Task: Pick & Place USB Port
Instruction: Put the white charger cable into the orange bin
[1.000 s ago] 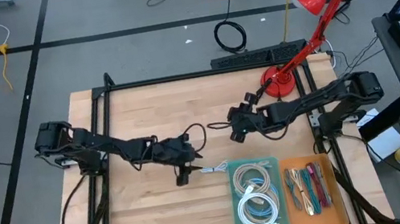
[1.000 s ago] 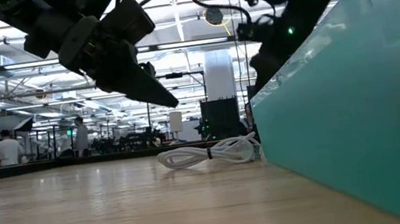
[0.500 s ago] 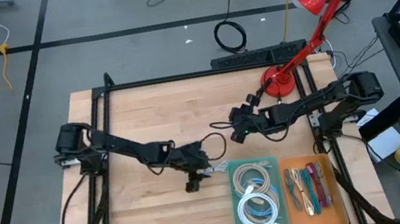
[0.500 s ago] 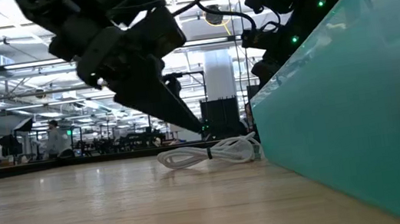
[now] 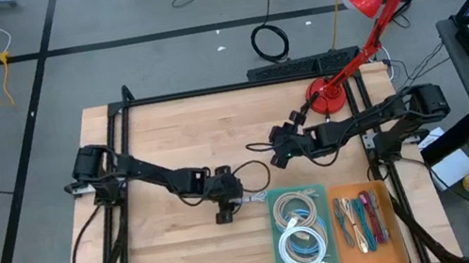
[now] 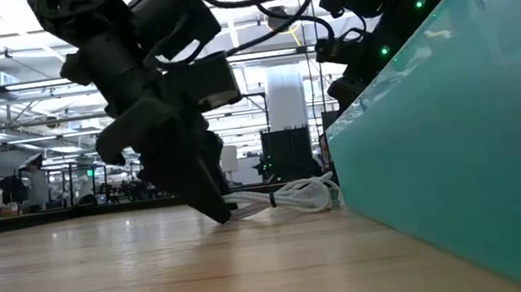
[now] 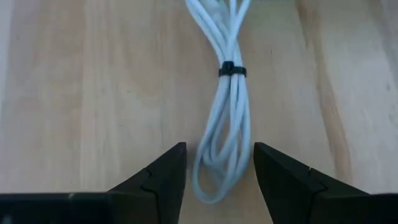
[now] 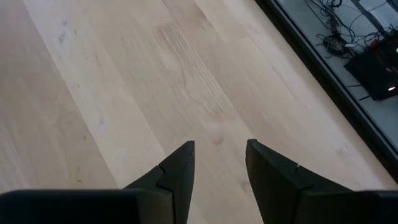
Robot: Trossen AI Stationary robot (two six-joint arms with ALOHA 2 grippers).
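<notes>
Left end effector over the cable

The left end effector point(image 7: 214, 174) is open, fingers on each side of the white cable point(image 7: 225, 93) near the table's middle. The cable runs straight ahead.

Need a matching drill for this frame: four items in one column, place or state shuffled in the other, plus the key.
Items
1. white cable bundle
2. left gripper
3. right gripper
4. red desk lamp

Place or state
A. over bare wood, nothing between its open fingers
B. base at the table's far right corner, head out past the edge
C. lying on the table beside the teal bin, tied with a black band
D. down at the table, open fingers either side of the cable's looped end

Pairs: 1-C, 2-D, 3-A, 4-B
</notes>
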